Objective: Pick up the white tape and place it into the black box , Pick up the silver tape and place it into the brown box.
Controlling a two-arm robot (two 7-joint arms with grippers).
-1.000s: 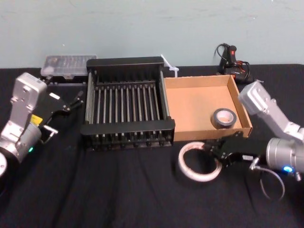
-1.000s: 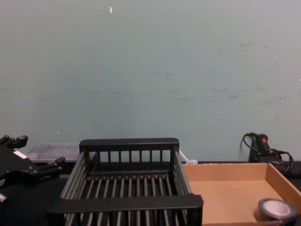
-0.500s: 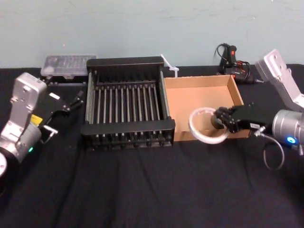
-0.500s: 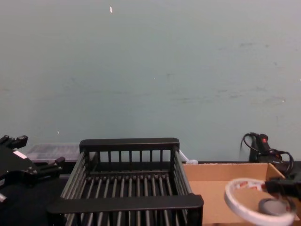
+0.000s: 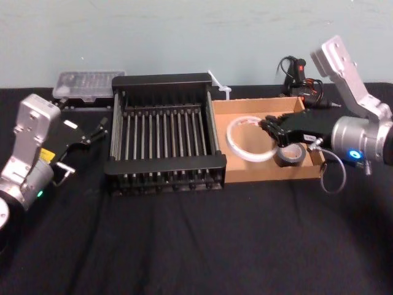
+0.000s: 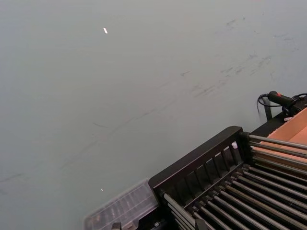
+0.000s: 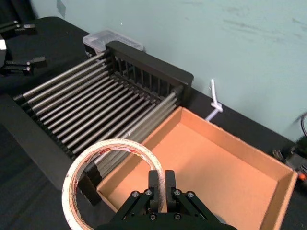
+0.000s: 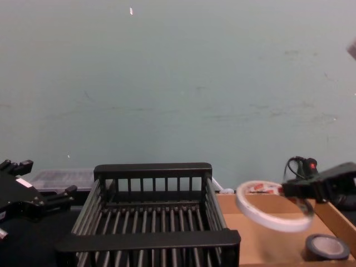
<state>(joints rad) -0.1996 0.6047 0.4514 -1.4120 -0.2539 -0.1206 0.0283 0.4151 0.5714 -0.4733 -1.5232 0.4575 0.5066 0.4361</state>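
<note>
**Right now the white tape hangs over the wrong box**

Nearest the table's [image 5: 184, 246] front edge nothing stands in the way. At the table's left edge the left gripper [image 5: 83, 146] sits parked beside the black box [image 5: 166, 165], its fingers spread and holding nothing.

Further back, the silver tape [image 5: 288, 156] lies in the brown box's [image 5: 264, 175] near right corner, so that half looks done.

Above the brown box's left half, the right gripper [image 5: 270, 128] pinches the white tape [image 5: 245, 155] by one side of the ring only, and the ring hangs tilted in the air. That thin, one-sided hold is the weak spot: a quick sideways swing could twist the ring or let it slip. If it is let go here, it lands in the cardboard tray, not the crate.

The black box's right rim lies between the ring and its goal. Carried too low, the drooping free side could catch on that rim. The barred floor could also leave the ring propped on edge.
</note>
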